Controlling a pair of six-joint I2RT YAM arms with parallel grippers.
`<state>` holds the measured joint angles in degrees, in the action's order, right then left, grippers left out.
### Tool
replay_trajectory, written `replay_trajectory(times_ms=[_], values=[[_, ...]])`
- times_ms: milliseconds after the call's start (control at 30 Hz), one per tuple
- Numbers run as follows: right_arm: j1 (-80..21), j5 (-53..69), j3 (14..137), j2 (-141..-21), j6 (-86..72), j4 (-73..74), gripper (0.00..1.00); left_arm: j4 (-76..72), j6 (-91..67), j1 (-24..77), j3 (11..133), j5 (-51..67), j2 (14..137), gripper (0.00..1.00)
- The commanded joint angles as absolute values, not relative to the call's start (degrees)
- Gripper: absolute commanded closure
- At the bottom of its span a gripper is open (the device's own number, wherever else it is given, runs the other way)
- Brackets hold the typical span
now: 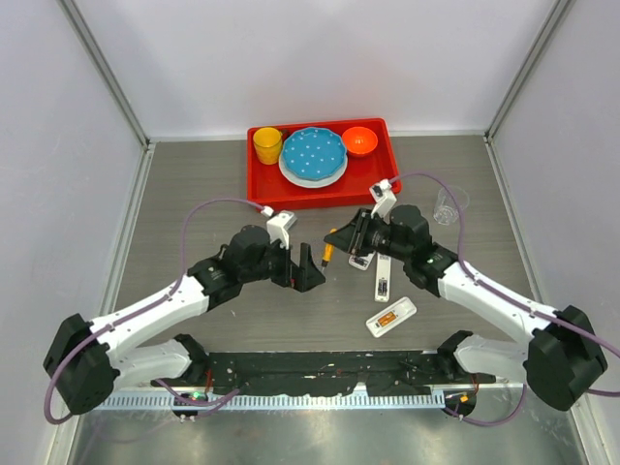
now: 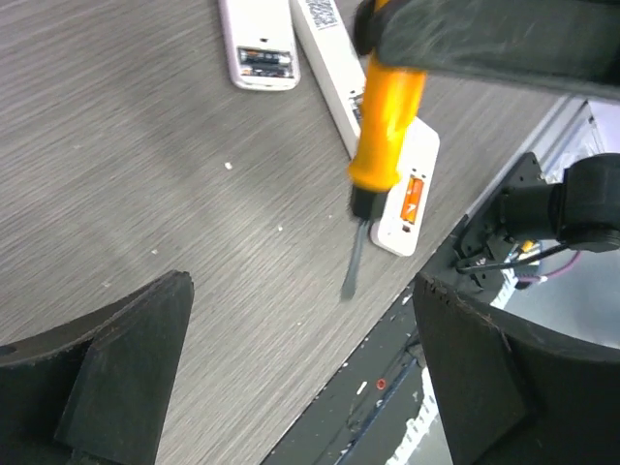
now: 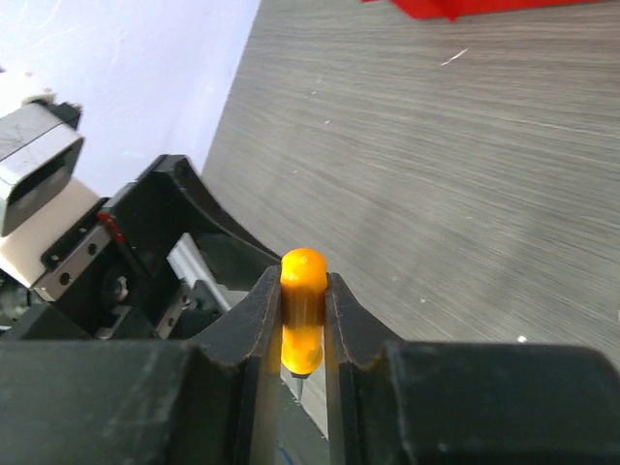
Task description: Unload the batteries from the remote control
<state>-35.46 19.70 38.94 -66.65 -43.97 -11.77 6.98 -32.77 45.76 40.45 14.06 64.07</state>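
Three white remotes lie on the table. One remote holds an orange-looking battery in its bay. A long one and a short one with a dark open bay lie beside it. My right gripper is shut on the handle of an orange screwdriver, held above the table with its tip pointing down. My left gripper stands open and empty just left of the screwdriver.
A red tray at the back holds a yellow cup, a blue plate and an orange bowl. A clear cup stands at the right. The dark base rail runs along the near edge.
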Motion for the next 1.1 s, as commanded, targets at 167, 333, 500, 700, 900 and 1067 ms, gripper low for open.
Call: replay_trajectory(times_ms=[167,333,500,700,900,1067], values=[[-34.6,1.6,41.8,-53.5,-37.7,-1.4,0.99,2.9,-39.9,45.7,31.1,-6.8,50.3,0.00],[-34.5,-6.8,42.8,-48.8,-35.8,4.5,0.99,8.2,-37.9,45.7,32.7,-11.3,50.9,0.00],[-34.4,-11.6,43.7,-45.2,-33.2,9.3,0.99,18.1,-35.2,46.1,41.3,-12.1,66.8,0.00],[-34.3,-15.7,45.3,-41.9,-31.5,14.6,0.99,20.1,-31.3,51.3,56.0,-11.5,87.9,0.00],[-34.3,-18.7,46.0,-38.1,-30.5,17.9,0.99,20.0,-26.2,57.3,72.5,-10.1,102.6,0.01],[-34.3,-20.4,48.4,-35.6,-29.5,21.3,0.99,17.8,-25.6,58.1,77.2,-9.1,111.4,0.00]])
